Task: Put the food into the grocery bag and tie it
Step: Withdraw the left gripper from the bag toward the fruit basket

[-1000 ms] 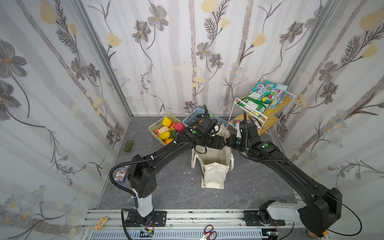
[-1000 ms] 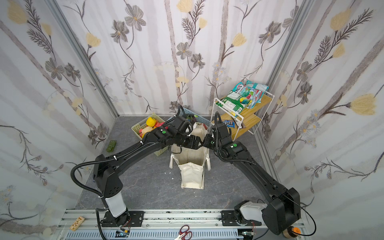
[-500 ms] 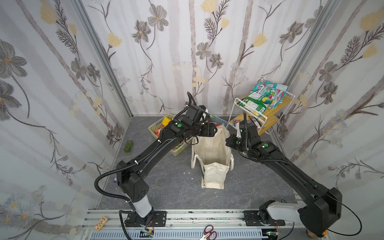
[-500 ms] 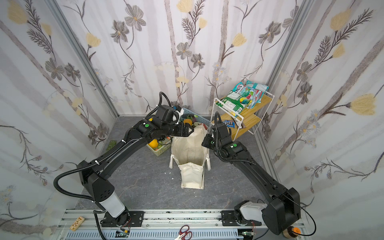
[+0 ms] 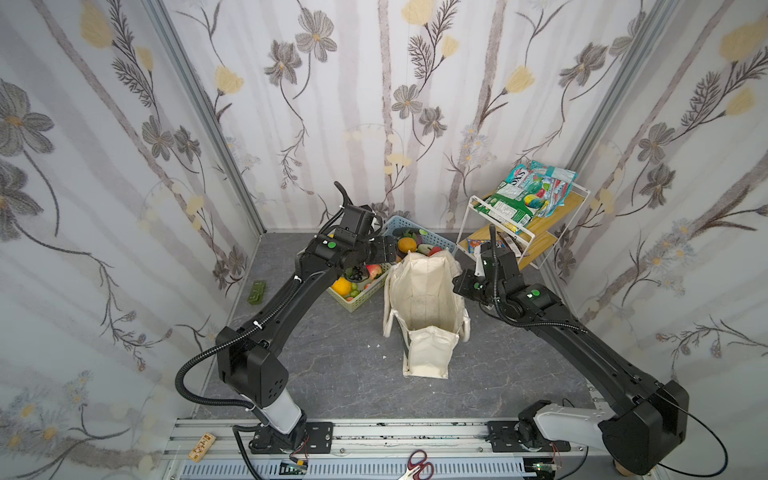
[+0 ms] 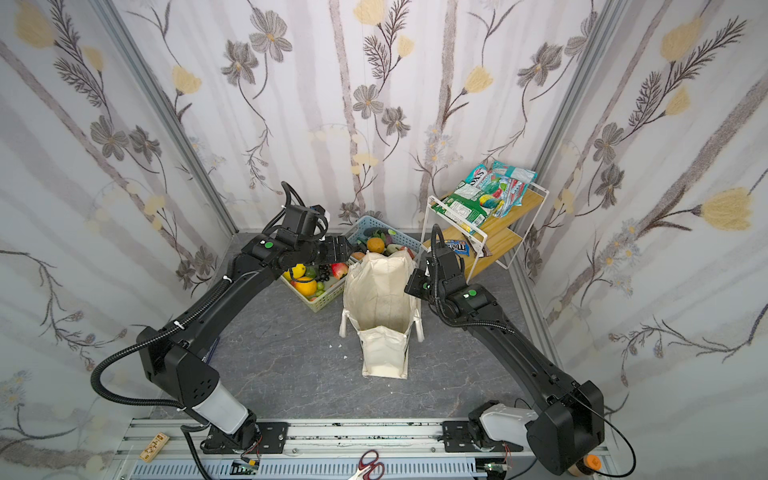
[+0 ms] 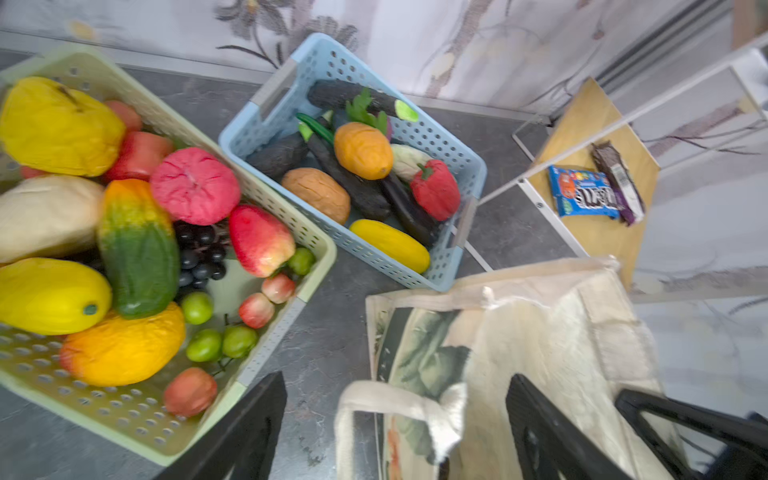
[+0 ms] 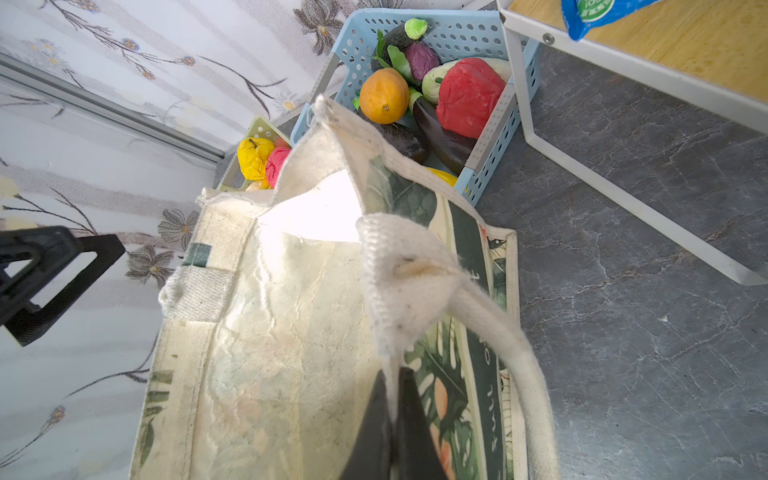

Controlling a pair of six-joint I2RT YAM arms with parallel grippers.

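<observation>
Loading phase by my read: no food visible inside the bag, all of it sits outside.

- Cream canvas tote with green-leaf print and thick white rope handles: upright mid-table with its mouth open in both top views. The interior looks empty from above.
- White wire rack with wooden shelves: at 2 o'clock of the tote, with snack packets on the top shelf.
- Pastel green perforated plastic basket: at 10 o'clock, just beside the tote and full of toy fruit.
- Pastel blue perforated plastic basket: at 12 o'clock, right behind the tote's far rim. Can't tell if they touch.
- Right gripper: jaws clamped on the tote's rim fabric beside a handle root, on the 3 o'clock side of the mouth. It looks like it's propping the mouth open.
- Left gripper: jaws spread wide with nothing between them. It hovers over the gap between the green basket and the tote, at 11 o'clock of the tote.
- Food:
  - The yellow plastic mango and red plastic apple are in the green basket.
  - The dark wrapped snack bar is on the rack's lower shelf.

Next move calls for the left arm to swing out to 10 o'clock and drop onto one fruit. The apple sits exposed on top near the tote-side wall and looks easiest. Then close, lift clear of the basket wall and release over the mouth. The right grip should hold through loading. Tying comes last.
</observation>
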